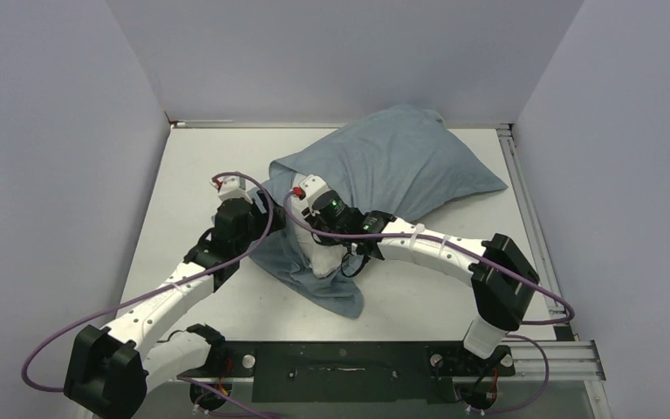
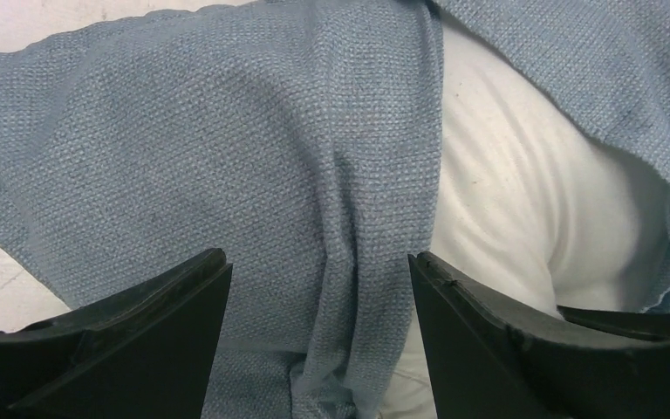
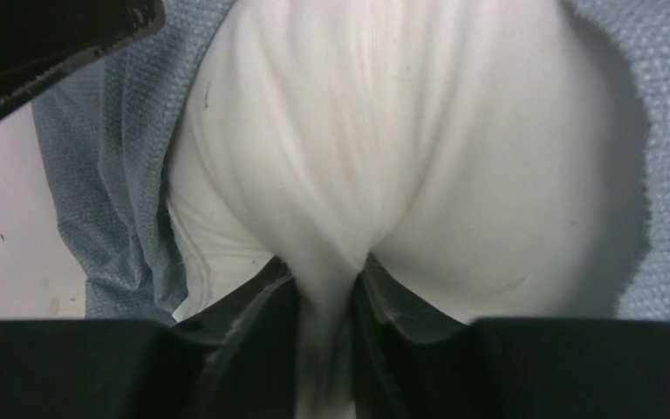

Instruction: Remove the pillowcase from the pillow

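Observation:
The grey-blue pillowcase (image 1: 401, 161) lies across the back middle of the table, its open end toward me. The white pillow (image 1: 318, 255) pokes out of that opening. My right gripper (image 1: 336, 247) is shut on a pinched fold of the pillow (image 3: 384, 131); its jaws (image 3: 324, 271) squeeze white cloth, with pillowcase (image 3: 122, 175) on both sides. My left gripper (image 1: 266, 207) is open at the left edge of the opening. In the left wrist view its jaws (image 2: 318, 262) straddle a fold of the pillowcase (image 2: 183, 148), with the pillow (image 2: 506, 201) bare to the right.
The white table (image 1: 201, 166) is walled on the left, back and right. An aluminium rail (image 1: 523, 192) runs along the right edge. Purple cables (image 1: 253, 188) loop over both arms near the pillowcase opening.

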`<control>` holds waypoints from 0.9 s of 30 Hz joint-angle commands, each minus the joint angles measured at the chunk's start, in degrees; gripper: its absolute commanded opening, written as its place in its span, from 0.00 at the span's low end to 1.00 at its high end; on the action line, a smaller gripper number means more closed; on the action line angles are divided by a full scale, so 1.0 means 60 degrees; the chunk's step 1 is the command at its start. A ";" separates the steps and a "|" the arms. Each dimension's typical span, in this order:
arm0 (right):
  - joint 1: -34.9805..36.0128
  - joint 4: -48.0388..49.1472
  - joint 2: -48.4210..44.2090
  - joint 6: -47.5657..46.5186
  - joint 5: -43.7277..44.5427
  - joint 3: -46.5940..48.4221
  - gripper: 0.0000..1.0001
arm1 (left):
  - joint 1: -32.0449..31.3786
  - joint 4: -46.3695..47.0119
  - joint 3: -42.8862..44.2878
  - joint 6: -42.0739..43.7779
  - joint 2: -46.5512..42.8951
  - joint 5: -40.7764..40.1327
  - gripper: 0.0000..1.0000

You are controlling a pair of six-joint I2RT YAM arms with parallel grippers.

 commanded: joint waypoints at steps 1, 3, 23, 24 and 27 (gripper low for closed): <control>-0.0259 0.0517 -0.0303 0.0463 0.0096 -0.0589 0.12 | 0.0038 0.0656 0.0156 0.0172 0.0340 0.0292 0.76; -0.0257 0.0690 -0.0532 0.0596 -0.0027 -0.0837 0.05 | 0.0024 0.0663 0.0284 0.0245 0.0561 0.0393 0.76; -0.0270 0.1744 -0.1742 0.1227 -0.0133 -0.2227 0.05 | -0.1824 -0.0257 0.2155 0.1275 0.2100 -0.2337 0.76; -0.0271 0.1756 -0.1788 0.1251 -0.0062 -0.2268 0.05 | -0.1823 -0.0249 0.2172 0.1278 0.2244 -0.2397 0.74; -0.0318 0.1694 -0.1920 0.1398 0.0165 -0.2424 0.05 | -0.1752 -0.0195 0.2141 0.1257 0.2684 -0.2623 0.63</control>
